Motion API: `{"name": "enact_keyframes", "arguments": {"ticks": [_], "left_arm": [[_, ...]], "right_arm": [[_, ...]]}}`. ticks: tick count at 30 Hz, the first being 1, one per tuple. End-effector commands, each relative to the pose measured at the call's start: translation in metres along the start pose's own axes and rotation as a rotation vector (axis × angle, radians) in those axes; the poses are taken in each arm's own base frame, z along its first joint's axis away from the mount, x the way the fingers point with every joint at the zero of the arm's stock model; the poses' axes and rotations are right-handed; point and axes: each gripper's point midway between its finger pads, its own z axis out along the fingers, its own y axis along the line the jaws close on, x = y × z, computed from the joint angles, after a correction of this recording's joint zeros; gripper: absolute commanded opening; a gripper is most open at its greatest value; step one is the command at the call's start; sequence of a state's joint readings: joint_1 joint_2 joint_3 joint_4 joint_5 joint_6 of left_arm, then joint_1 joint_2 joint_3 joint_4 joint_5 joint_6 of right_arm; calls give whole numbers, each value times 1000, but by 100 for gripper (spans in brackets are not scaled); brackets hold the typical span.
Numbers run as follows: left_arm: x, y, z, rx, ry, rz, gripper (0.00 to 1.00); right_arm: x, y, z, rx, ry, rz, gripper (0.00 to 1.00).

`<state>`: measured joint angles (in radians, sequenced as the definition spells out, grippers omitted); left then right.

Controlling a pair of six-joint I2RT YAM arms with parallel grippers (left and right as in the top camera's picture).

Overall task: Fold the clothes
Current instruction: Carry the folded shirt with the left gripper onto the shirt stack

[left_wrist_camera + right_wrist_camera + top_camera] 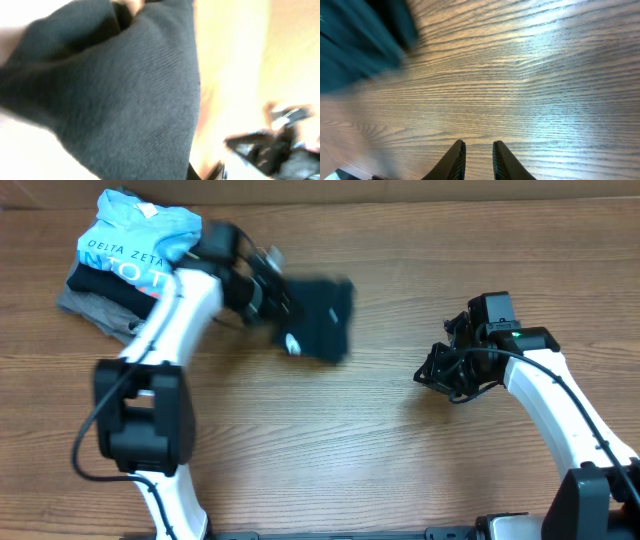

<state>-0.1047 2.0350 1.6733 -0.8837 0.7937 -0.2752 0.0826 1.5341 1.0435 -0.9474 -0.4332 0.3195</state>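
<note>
Your left gripper is pressed together, pinching the dark T-shirt; motion blur hides the exact pinch point. In the left wrist view the dark fabric fills most of the frame. The T-shirt is bunched just beside the gripper, over the surface, left of centre. Your right gripper has a narrow gap between its fingers, nothing in it, above wood grain. Far left is a pile: light blue shirt lettered DELTA ZETA on top, grey garment underneath.
</note>
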Motion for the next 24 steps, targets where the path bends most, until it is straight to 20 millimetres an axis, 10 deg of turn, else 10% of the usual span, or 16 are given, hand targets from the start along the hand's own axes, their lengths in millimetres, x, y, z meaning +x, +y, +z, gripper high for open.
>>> {"name": "enact_keyframes", "arguments": {"ticks": [1, 7, 12, 15, 18, 24], "left_arm": [[-63, -22, -95, 70, -247, 43, 4], [-127, 16, -209, -15, -590, 26, 4], [-141, 82, -251, -209, -732, -90, 4], [-136, 128, -265, -369, -765, -197, 32], [-124, 162, -279, -505, -774, -276, 100], [-87, 188, -313, -594, -731, -380, 100]], "right_arm": [[-2, 3, -9, 0, -20, -7, 22], [1, 1, -9, 6, -4, 1, 22], [7, -1, -9, 15, 19, 13, 20], [11, -3, -9, 22, 34, 21, 19], [15, -4, -10, 28, 49, 29, 18], [18, -4, -11, 30, 56, 31, 19]]}}
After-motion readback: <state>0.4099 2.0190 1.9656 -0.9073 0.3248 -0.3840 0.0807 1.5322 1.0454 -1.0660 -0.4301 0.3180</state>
